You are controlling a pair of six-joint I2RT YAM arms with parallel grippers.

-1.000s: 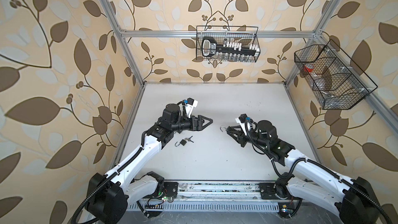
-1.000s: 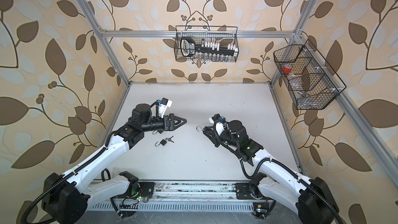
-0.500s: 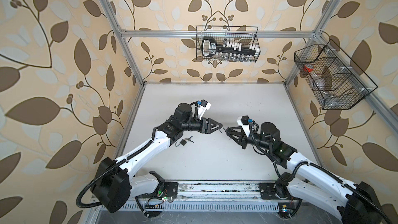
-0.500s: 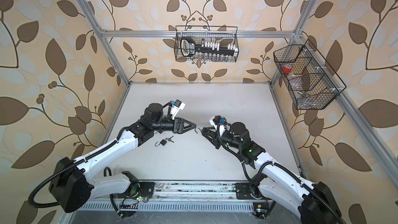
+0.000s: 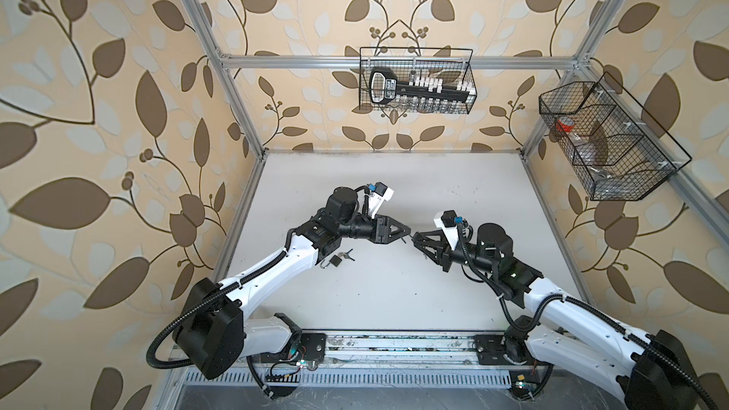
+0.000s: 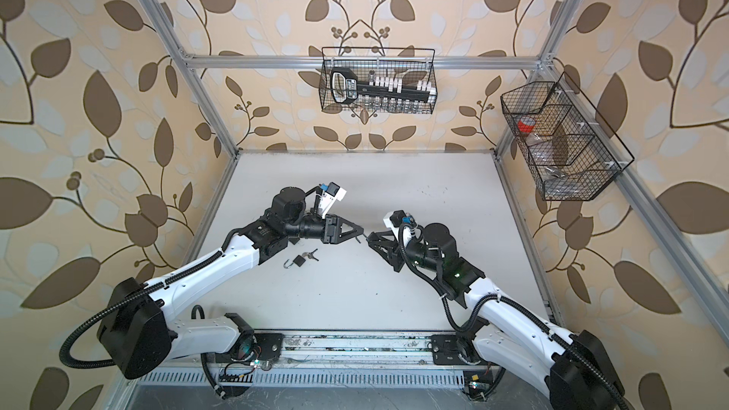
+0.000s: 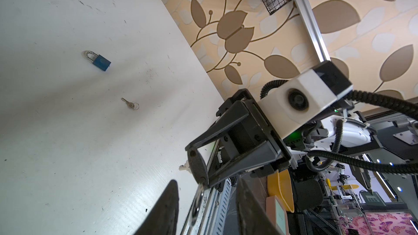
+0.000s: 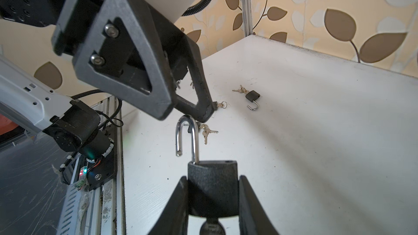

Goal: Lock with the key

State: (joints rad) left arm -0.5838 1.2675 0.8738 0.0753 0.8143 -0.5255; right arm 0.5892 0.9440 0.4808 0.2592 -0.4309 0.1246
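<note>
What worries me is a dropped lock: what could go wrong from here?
The left gripper brackets only the top of the open shackle; it may slip off the rounded steel. The shackle's free end is swung away from its hole, so pressing before turning it would likely not latch. Pushing could also slide the black padlock in the right gripper.
</note>
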